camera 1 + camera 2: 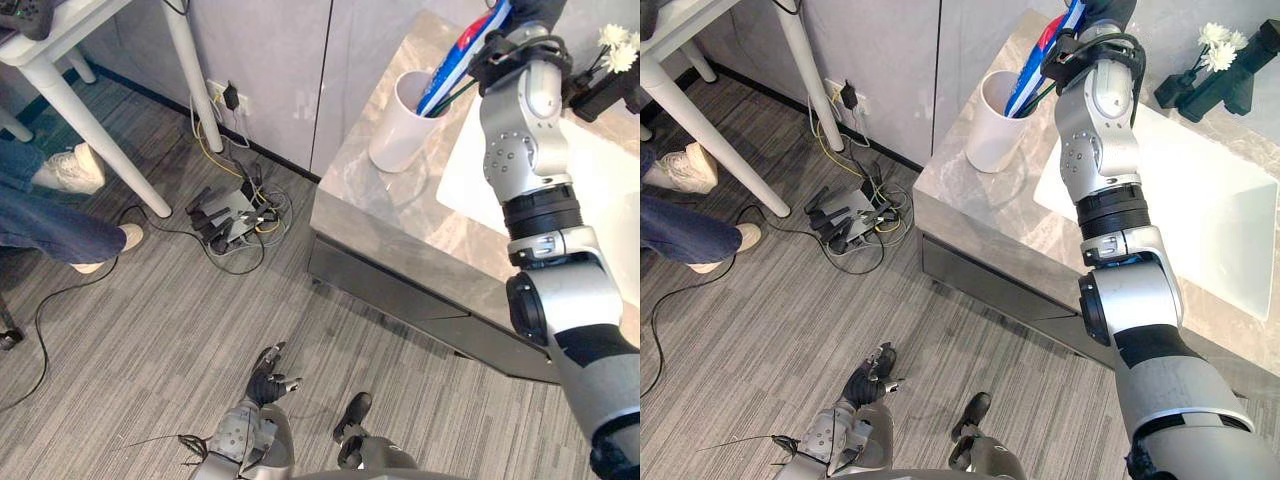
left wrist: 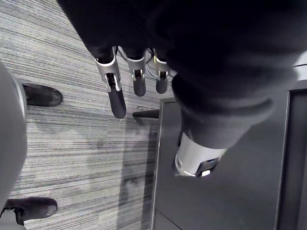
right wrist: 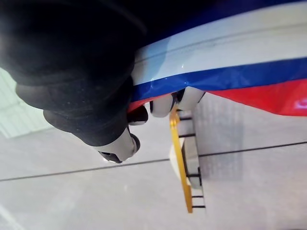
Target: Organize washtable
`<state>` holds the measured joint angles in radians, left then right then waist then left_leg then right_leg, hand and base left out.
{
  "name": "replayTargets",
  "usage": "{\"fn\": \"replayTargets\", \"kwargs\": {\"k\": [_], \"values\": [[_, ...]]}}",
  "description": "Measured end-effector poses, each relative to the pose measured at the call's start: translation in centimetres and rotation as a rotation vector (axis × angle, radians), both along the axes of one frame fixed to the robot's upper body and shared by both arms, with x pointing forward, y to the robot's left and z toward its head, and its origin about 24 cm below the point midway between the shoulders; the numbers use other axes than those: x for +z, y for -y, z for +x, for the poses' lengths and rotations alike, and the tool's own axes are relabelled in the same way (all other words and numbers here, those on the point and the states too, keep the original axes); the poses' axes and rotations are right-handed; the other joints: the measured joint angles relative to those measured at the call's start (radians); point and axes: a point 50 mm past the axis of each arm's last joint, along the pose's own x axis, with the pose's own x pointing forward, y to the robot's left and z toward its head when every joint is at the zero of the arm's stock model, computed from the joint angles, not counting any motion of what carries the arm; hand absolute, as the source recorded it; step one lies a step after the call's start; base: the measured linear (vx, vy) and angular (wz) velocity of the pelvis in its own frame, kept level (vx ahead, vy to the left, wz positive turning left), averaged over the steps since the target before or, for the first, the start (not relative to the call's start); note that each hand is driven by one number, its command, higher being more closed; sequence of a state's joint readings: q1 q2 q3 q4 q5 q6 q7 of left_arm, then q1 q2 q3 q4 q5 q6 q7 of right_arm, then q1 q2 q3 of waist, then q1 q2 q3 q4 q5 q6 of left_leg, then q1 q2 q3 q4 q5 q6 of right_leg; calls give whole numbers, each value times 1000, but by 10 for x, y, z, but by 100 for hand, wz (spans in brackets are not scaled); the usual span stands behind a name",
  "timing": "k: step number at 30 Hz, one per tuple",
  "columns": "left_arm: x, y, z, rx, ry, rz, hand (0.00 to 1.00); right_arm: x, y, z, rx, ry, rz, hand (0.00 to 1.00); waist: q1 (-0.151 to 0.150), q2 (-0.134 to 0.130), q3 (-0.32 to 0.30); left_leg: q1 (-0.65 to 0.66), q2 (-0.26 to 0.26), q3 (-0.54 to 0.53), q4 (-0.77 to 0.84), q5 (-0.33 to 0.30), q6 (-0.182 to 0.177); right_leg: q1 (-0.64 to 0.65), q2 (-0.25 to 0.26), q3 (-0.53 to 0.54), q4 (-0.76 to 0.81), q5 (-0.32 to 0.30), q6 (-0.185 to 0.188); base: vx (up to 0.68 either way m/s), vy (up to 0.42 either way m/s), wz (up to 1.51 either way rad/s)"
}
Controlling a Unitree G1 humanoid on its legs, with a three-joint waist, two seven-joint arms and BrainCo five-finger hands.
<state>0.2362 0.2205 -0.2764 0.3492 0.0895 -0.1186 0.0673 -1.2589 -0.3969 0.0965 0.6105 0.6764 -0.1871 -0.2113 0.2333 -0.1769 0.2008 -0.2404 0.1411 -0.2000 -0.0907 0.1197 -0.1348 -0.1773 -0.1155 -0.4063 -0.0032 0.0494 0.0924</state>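
Note:
A white cup (image 1: 398, 130) stands on the marble washtable (image 1: 370, 205) beside the basin. My right hand (image 1: 1092, 18) is raised above it, shut on a blue, white and red toothpaste tube (image 1: 458, 55). The tube slants down, and its lower end reaches into the cup's mouth next to a dark thin stem. In the right wrist view my fingers (image 3: 162, 103) curl round the tube (image 3: 230, 62). My left hand (image 1: 270, 380) hangs low over the carpet, fingers (image 2: 116, 93) relaxed and holding nothing.
A white basin (image 1: 1200, 215) lies right of the cup. A black vase with white flowers (image 1: 1217, 55) stands at the back. On the floor are a power strip with cables (image 1: 232, 215), a white table leg (image 1: 95, 135) and a seated person's legs and shoes (image 1: 65, 170).

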Motion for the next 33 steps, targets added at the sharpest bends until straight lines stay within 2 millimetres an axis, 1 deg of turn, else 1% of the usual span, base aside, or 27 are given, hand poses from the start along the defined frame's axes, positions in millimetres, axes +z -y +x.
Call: {"fn": "replayTargets", "kwargs": {"k": [6,7,8,9,10,13,18,21,27,30,33], "values": [[0,0,0,0,0,0,0,-1,-1,0,5,-1,-4,100,-1,-1,0,7,1,4,0,0,0,4,0,4,2,0,0,0,0,-1],[0,0,0,0,0,0,0,-1,-1,0,9,0,-8,0,-1,-1,0,8,1,4,0,0,0,6,0,4,2,0,0,0,0,0],[0,0,0,1,0,0,0,-1,-1,0,15,1,-14,0,-1,-2,-1,10,1,4,0,0,0,7,0,4,2,0,0,0,0,0],[0,-1,0,3,1,1,0,-10,-5,3,31,-20,-52,0,-2,-10,-1,13,1,3,0,1,1,11,0,3,4,0,0,0,0,0],[0,-1,0,4,2,2,0,-13,-4,3,32,-29,-54,0,-1,-14,-2,16,1,2,0,1,2,14,0,2,4,0,0,0,0,0],[0,-2,0,4,2,2,0,-17,-3,4,29,-40,-56,0,-2,-21,-6,18,1,2,0,1,2,15,0,2,5,0,0,0,0,0],[0,-2,0,3,1,2,0,-20,-2,5,30,-51,-61,0,-2,-25,-9,20,0,2,0,4,6,15,-2,2,11,0,0,0,0,0],[0,-2,0,3,1,2,0,-31,0,7,34,-77,-70,0,-2,-41,-20,21,-1,2,0,4,7,15,-3,2,14,0,0,0,0,0],[0,-2,0,-7,-4,-4,0,-34,1,7,33,-85,-70,0,-2,-54,-29,23,-3,2,0,7,12,15,-7,2,20,-1,0,0,0,0],[0,-2,0,-5,-4,-3,0,-41,5,5,30,-88,-64,0,-2,-65,-38,25,-4,3,0,7,12,16,-8,2,21,-1,0,0,0,0],[0,-2,0,-5,-5,-4,0,-45,11,5,24,-95,-39,0,-5,-70,-42,27,-5,4,0,8,13,16,-10,3,24,-1,1,0,0,0]]}}
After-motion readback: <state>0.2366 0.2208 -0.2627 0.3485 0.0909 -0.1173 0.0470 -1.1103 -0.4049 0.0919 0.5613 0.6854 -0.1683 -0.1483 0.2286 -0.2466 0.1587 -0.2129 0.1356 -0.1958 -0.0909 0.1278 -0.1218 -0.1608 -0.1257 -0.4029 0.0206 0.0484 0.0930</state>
